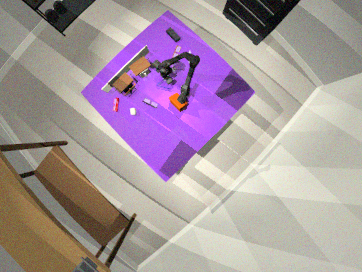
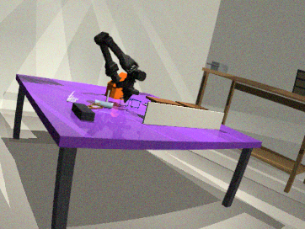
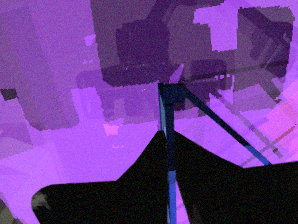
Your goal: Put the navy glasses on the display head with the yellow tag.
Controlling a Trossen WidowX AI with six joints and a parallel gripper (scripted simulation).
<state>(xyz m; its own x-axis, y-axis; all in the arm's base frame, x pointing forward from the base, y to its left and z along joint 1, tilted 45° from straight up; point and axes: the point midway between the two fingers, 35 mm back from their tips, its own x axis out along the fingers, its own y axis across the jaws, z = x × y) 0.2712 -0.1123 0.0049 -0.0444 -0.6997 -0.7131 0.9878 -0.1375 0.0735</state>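
We see the gripper (image 3: 167, 165) clamped tight on the navy glasses (image 3: 172, 95) (thin frame between dark fingers), above the purple table (image 3: 60, 150).

A bare indoor room like a test lab: a purple counter (image 2: 126, 130) on dark legs carries an arm (image 2: 115, 56) on an orange base, with a wooden bench (image 2: 253, 90) and dark shelving (image 1: 257, 15) on pale flooring.
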